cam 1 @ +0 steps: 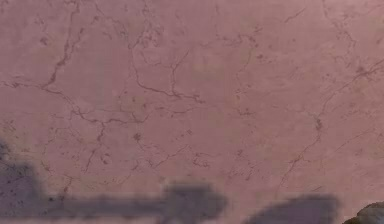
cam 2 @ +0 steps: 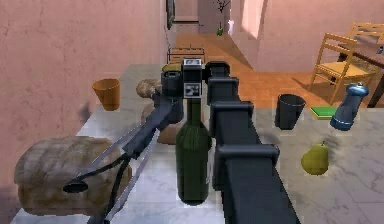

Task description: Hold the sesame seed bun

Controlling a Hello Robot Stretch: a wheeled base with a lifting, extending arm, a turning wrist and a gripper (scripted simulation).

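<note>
Tan, crusted bread round, taken for the sesame seed bun (cam 2: 50,165), lying on the pale countertop (cam 2: 340,190) at eight o'clock in the arm side view
Dark gripper (cam 2: 86,192) shows against the bun's right end, at eight o'clock from the green bottle (cam 2: 193,145); whether it holds anything cannot be told. Bun judged light, soft beneath a dry crust, easily crushed, not slippery; seeds cannot be made out. Best taken across the broad middle with gentle pressure, keeping clear of the bottle, which a sideways sweep could topple

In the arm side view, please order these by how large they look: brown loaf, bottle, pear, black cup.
1. brown loaf, though it lies nearest the camera
2. bottle
3. pear and black cup: they look alike, so I do not rank them
</note>
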